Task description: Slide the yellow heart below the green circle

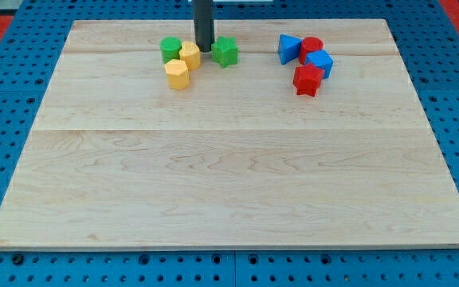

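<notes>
Pale wooden bench point(229, 175) on blue pegboard, my tip point(204, 49) between yellow heart point(190, 55) and green star point(225, 51), heart touching green circle point(170, 49), yellow hexagon point(178, 74) below, no claw fitted, red and blue blocks well apart right.

No legible text, labels, brands or numbers anywhere — blocks plain-coloured, wooden board point(229, 175) unmarked, blue pegboard surround point(6, 88) bare of signs.

Tight around my tip, open toward the view's bottom

My tip point(204, 49) sits wedged between the yellow heart point(190, 56) and green star point(225, 51); 4 blocks crowd far right; below, bare board point(229, 183).
</notes>
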Tool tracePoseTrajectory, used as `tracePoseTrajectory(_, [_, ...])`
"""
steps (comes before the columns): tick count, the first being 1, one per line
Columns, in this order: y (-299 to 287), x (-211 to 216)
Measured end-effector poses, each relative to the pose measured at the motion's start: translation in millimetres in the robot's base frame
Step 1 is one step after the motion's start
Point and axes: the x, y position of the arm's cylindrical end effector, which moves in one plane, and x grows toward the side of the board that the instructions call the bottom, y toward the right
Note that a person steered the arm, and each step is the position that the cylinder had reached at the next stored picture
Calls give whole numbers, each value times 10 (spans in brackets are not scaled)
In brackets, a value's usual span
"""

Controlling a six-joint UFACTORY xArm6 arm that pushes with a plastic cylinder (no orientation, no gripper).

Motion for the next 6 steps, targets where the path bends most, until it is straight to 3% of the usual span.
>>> tracePoseTrajectory(2, [-704,88])
tracePoseTrajectory(5, [-65,191])
tracePoseTrajectory(6, [-253,315])
